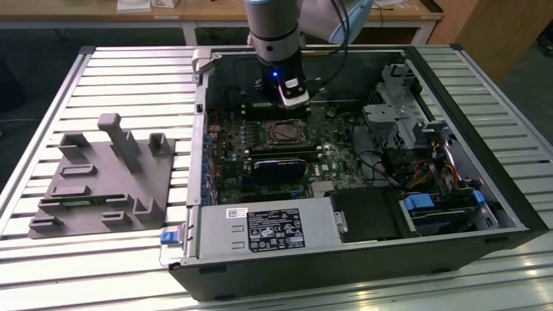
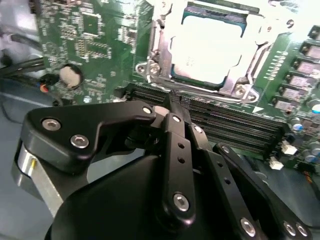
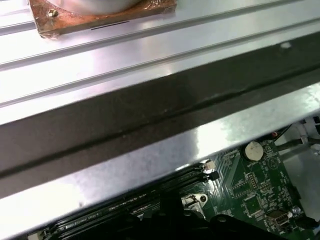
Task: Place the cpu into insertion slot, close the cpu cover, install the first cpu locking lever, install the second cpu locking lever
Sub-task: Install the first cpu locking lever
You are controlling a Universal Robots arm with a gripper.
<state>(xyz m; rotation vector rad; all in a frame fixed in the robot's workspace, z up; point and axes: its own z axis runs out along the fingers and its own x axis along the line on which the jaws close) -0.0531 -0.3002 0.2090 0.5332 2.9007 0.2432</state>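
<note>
Black gripper (image 2: 172, 107) linkages crowd your second wrist view, fingers drawn together on nothing. Beyond them, the cpu (image 2: 212, 47) sits flat in the insertion slot (image 2: 152, 67), its pale silvery face bare, with the cpu cover (image 2: 270, 25) apparently down around it. I judge placing done; the levers call for a small, precise hook. In the exterior view, the slot (image 1: 283, 133) lies just nearer than the arm.

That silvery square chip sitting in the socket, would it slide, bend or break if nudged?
The cpu looks like a flat, rigid metal-faced plate, so probably stiff rather than bendy. It lies inside the insertion slot, framed by a metal rim, so a sideways nudge likely wouldn't shift it. Its smooth, shiny face suggests it is slippery to grasp.
</note>
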